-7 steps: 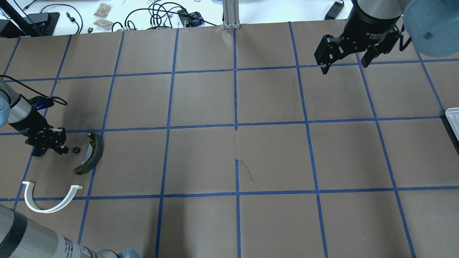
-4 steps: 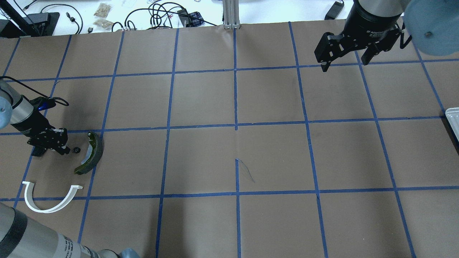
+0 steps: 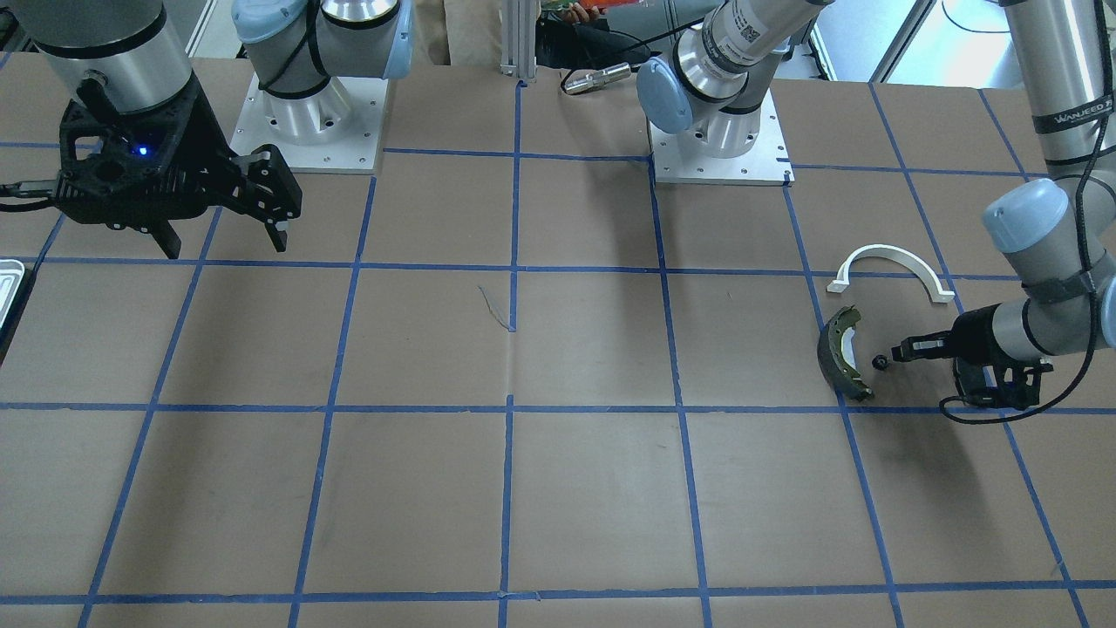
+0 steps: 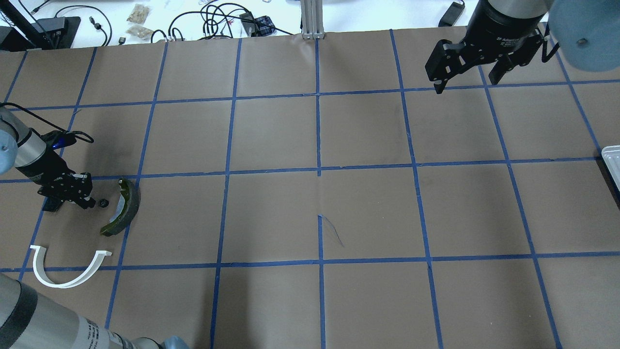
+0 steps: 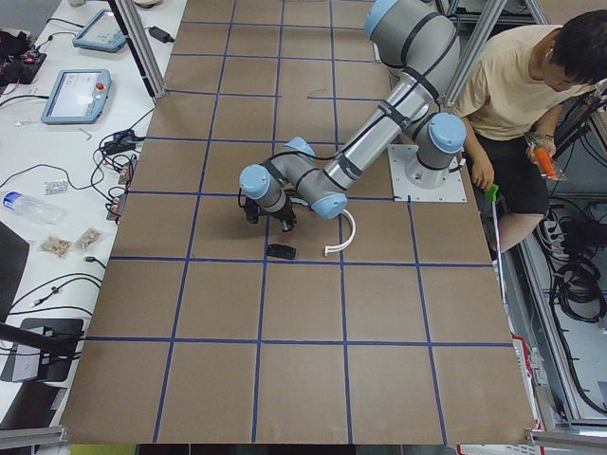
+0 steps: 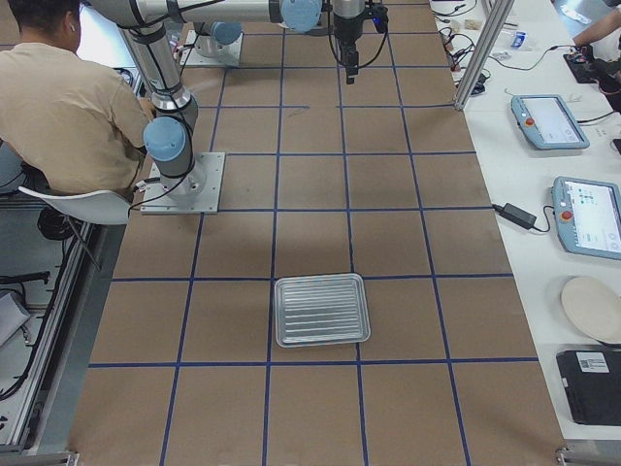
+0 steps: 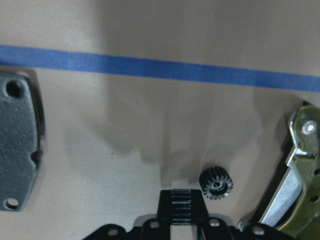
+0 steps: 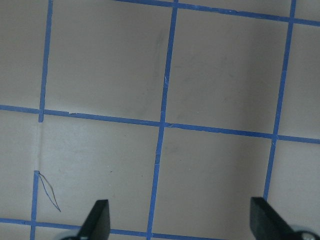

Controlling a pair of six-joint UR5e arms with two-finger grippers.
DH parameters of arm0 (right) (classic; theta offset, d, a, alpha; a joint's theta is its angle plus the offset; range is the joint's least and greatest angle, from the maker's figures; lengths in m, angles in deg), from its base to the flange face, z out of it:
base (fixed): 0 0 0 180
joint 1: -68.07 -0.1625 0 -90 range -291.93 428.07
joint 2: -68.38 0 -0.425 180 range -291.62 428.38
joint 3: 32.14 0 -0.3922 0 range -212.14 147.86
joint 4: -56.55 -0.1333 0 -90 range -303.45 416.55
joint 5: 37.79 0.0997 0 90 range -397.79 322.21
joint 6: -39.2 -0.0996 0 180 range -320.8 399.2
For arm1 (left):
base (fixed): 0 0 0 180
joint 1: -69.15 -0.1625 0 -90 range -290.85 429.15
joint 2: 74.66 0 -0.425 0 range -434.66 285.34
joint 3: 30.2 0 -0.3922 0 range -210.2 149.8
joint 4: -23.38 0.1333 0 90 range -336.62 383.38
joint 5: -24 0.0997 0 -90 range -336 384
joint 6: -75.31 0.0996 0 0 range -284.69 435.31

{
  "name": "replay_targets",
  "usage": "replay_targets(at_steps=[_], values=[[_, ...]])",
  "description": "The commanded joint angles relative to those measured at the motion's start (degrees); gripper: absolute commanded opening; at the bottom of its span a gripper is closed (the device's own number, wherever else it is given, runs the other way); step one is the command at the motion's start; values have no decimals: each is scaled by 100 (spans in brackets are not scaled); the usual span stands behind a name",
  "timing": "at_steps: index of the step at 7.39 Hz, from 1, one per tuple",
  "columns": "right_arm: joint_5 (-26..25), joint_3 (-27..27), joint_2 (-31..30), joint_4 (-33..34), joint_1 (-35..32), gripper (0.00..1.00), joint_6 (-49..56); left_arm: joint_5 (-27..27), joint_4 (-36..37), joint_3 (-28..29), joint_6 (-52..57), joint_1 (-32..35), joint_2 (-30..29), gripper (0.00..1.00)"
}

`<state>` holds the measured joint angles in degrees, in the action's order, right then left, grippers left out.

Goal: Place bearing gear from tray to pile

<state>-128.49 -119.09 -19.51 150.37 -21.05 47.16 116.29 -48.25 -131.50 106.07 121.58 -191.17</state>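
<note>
L gripper (image 7: 181, 200) barely open, empty; gear (image 7: 216, 182) lying free at its 1 o'clock.
R gripper (image 4: 466, 85) hanging spread; right-side cam showing whole tray (image 6: 321, 309), overhead only an edge.

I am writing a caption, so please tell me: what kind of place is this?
Probably a robotics lab: a paper-covered table gridded with blue tape, teach pendants on a side bench, and a seated operator.

1. The desk (image 4: 271, 135) is covered in brown paper, gridded with blue tape (image 4: 318, 131).
2. White benches (image 6: 514, 175) alongside hold cables (image 4: 213, 14) and tablets (image 6: 549, 120).
3. A person (image 5: 517, 85) in beige sits at the desk's edge.
</note>
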Motion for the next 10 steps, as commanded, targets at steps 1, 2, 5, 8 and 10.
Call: replay_targets(at_steps=[1, 2, 5, 8, 10], values=[[-17, -15, 0, 22, 0, 100, 3, 0, 0, 5, 9, 3, -12, 33], [-18, -24, 0, 22, 0, 100, 3, 0, 0, 13, 9, 12, -12, 34], [-18, -41, 0, 31, 0, 100, 3, -18, -9, 75, -9, 82, 67, 39], [-18, -50, 0, 22, 9, 100, 3, 9, -166, 477, -52, 644, 452, 100], [-18, -50, 0, 22, 9, 100, 3, -279, -1024, 1074, -70, 750, 725, 100]])
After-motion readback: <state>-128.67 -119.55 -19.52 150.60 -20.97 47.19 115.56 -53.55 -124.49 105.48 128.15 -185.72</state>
